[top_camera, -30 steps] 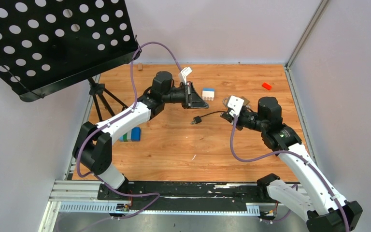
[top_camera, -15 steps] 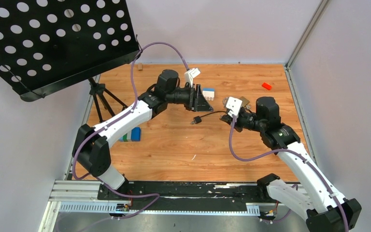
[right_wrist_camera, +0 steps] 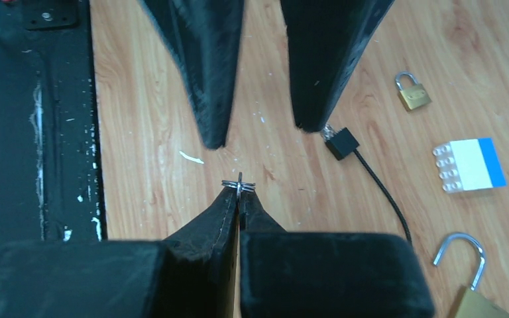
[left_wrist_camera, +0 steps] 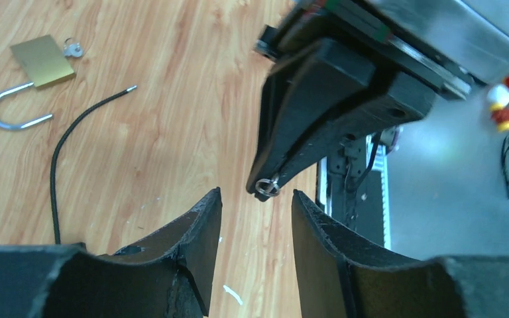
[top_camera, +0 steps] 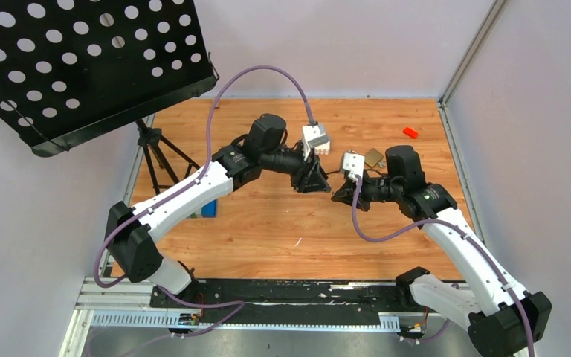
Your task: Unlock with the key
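The right gripper (right_wrist_camera: 238, 194) is closed, its two black wedge-shaped fingers pressed flat together. The key (right_wrist_camera: 238, 185) is pinched at their very tips. It is a tiny dull grey metal piece, seen edge-on as a thin sliver with a small round ring.

The left gripper (left_wrist_camera: 256, 195) is held open, tip to tip with the right one. Its matte black, rough-edged fingers (left_wrist_camera: 195, 232) are spread to either side of the line of the key. The key is placed just ahead of the mouth of their gap and is touched by neither finger. Nothing is held between them.

Both tools are raised above the wooden table (top_camera: 268, 230), whose orange-brown planks are marked with fine grain and pale scuffs.

Just past the left gripper's tips, a thin black cable (right_wrist_camera: 342, 143) with a square, blocky end is laid on the wood. Ahead of the right gripper and to its right, a small brass padlock (right_wrist_camera: 413, 94) is seen with its shackle arched over its body. A white and blue studded brick (right_wrist_camera: 474, 164) is seen nearer. Close beside the right gripper's fingers, on the right, a larger brass padlock (left_wrist_camera: 42, 61) with a flat rectangular body is laid. Its curved steel shackle is swung open.
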`<state>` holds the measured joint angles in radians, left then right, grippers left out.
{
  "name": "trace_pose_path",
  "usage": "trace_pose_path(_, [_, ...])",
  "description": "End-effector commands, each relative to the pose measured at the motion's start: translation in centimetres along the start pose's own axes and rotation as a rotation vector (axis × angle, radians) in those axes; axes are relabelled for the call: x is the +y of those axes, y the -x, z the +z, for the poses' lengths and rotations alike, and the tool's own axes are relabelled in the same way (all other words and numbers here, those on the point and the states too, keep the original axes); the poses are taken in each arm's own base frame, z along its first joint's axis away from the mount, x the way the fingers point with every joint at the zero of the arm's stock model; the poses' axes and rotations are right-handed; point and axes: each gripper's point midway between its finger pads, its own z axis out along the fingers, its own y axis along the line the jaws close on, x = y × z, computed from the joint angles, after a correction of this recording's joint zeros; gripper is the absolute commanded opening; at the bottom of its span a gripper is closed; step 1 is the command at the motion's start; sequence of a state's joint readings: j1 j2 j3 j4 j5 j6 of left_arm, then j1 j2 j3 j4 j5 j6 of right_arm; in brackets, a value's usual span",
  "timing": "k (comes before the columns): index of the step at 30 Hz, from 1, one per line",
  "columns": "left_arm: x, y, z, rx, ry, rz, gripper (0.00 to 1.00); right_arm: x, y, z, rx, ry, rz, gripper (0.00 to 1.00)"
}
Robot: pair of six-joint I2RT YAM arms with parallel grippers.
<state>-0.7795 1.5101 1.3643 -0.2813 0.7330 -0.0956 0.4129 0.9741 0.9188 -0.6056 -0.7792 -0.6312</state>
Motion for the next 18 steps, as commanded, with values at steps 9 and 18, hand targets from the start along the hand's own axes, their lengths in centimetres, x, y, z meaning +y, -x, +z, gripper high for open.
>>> trace_pose_path(9, [-2.1, -0.1, 0.3, 0.052, -0.052, 0.297, 0.43, 1.5, 1.7, 0.3, -0.067, 0.12, 0.013, 0.0])
trace_pose_path(18, [-1.7, -0.2, 1.5, 0.061, -0.053, 0.271, 0.5, 1.4, 1.3, 0.6, -0.061, 0.123, 0.023, 0.0])
